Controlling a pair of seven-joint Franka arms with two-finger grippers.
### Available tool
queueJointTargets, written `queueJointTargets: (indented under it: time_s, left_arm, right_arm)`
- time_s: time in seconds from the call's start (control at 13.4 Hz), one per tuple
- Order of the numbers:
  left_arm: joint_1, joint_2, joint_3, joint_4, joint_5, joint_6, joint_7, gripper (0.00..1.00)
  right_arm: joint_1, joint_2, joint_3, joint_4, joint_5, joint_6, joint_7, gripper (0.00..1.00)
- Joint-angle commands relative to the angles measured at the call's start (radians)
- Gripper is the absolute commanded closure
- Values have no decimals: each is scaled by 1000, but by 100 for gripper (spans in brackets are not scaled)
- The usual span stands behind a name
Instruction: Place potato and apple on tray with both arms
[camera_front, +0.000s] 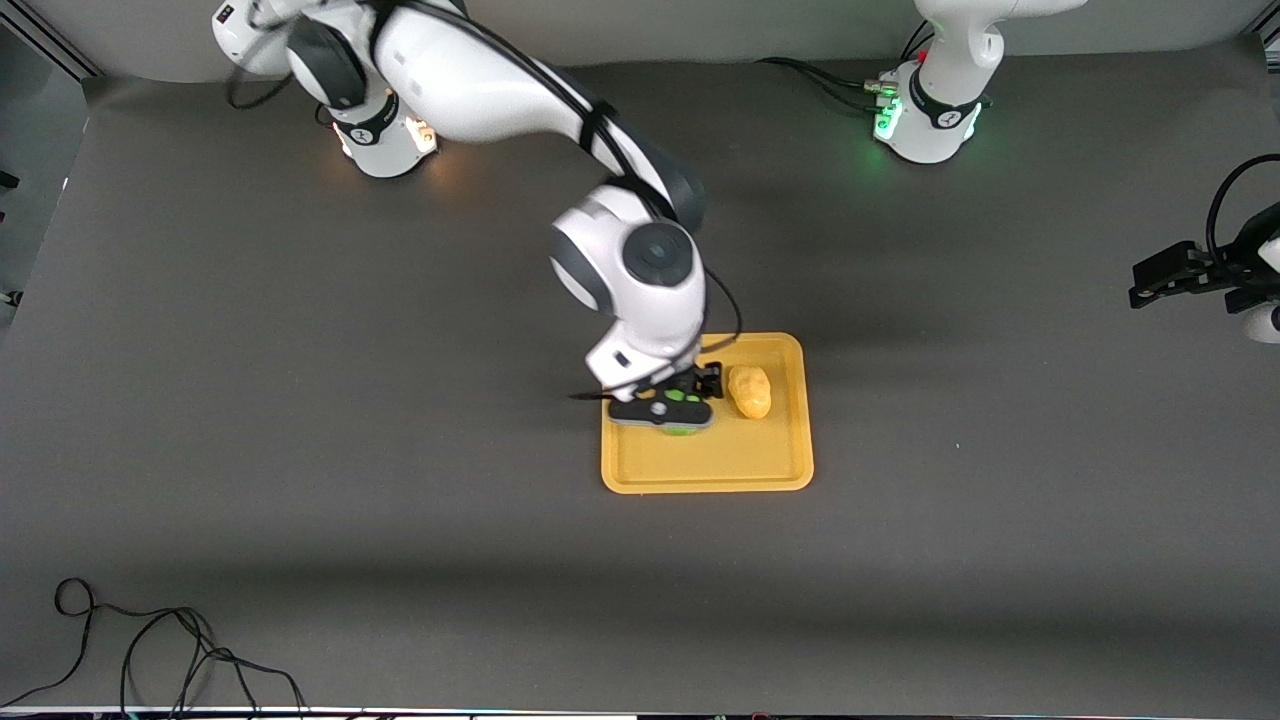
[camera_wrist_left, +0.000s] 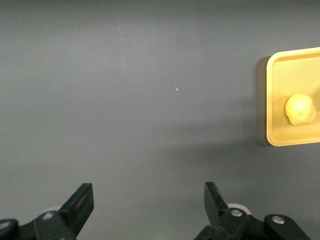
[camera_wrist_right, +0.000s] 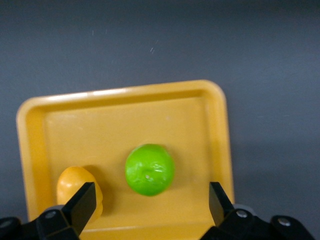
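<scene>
Right gripper (camera_wrist_right: 149, 207) wide over apple (camera_wrist_right: 149, 169) on tray (camera_wrist_right: 215, 130); front hides apple.

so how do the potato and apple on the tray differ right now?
Colour: the potato is matte yellow-tan, close to the tray's orange-yellow; the apple is bright green.
Shape: the potato is a lumpy oval; the apple is round with a dimple on top.
Position: the apple sits under the right end effector, whose open fingers stand apart from it; the potato lies beside it, toward the left arm's end.
Shared: both rest on the tray, similar in size.
</scene>
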Motion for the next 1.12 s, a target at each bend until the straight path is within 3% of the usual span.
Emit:
queueJointTargets:
  time_s: [0.0, 0.15, 0.37, 0.52, 0.82, 1.04]
  left_arm:
    - [1, 6, -2, 15, 11, -3, 12, 1]
    - [1, 5, -2, 14, 11, -4, 12, 1]
    - [2, 6, -2, 12, 11, 0, 12, 1]
    - [4, 11, -2, 11, 9, 2, 12, 1]
    - [2, 11, -2, 11, 11, 3, 11, 1]
    - [2, 11, -2, 11, 11, 2, 11, 1]
  right_arm:
    - [-72, -171, 7, -54, -1, -138, -122, 0]
    - [-135, -308, 5, -138, -2, -231, -256, 0]
    - [-235, -565, 1, -389, -2, -237, -427, 0]
    - [-288, -676, -25, -493, -1, -240, -550, 0]
    - [-491, -837, -35, -629, 1, -269, -794, 0]
    - [-630, -859, -24, -639, -1, -308, -811, 0]
